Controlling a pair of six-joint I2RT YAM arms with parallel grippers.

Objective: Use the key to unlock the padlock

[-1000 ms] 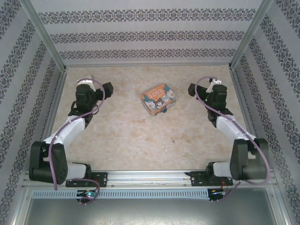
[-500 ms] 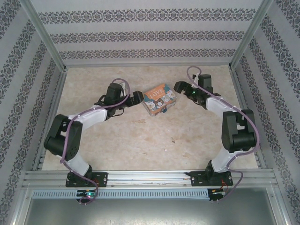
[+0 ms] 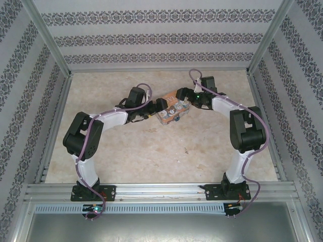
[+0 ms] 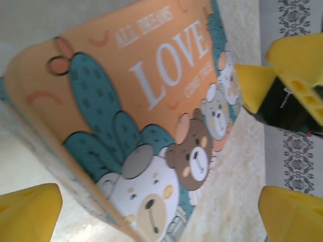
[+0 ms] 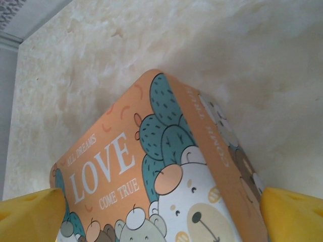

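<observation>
The colourful "LOVE" tin [image 3: 172,114] lies on the table's far middle. A tiny dark speck at the middle of its near long side looks like the padlock [image 3: 177,120]. A thin greyish speck on the bare table nearer the arms looks like the key [image 3: 185,149]. My left gripper [image 3: 161,106] hovers at the tin's left end, open, its yellow fingertips [image 4: 30,214] straddling the lid [image 4: 151,101]. My right gripper [image 3: 182,96] is at the tin's far right end, also open, and the lid [image 5: 151,186] lies between its fingertips [image 5: 295,217]. Neither holds anything.
The right gripper's yellow fingers [image 4: 295,55] appear in the left wrist view just past the tin's far edge, so the two grippers are close together. Patterned walls [image 3: 151,38] and metal posts [image 3: 50,45] enclose the marbled table [image 3: 126,146].
Both arms have swung inward from the table's sides to the tin, the left from the left and the right from the right. Both grippers stayed open; the tin has not moved.
</observation>
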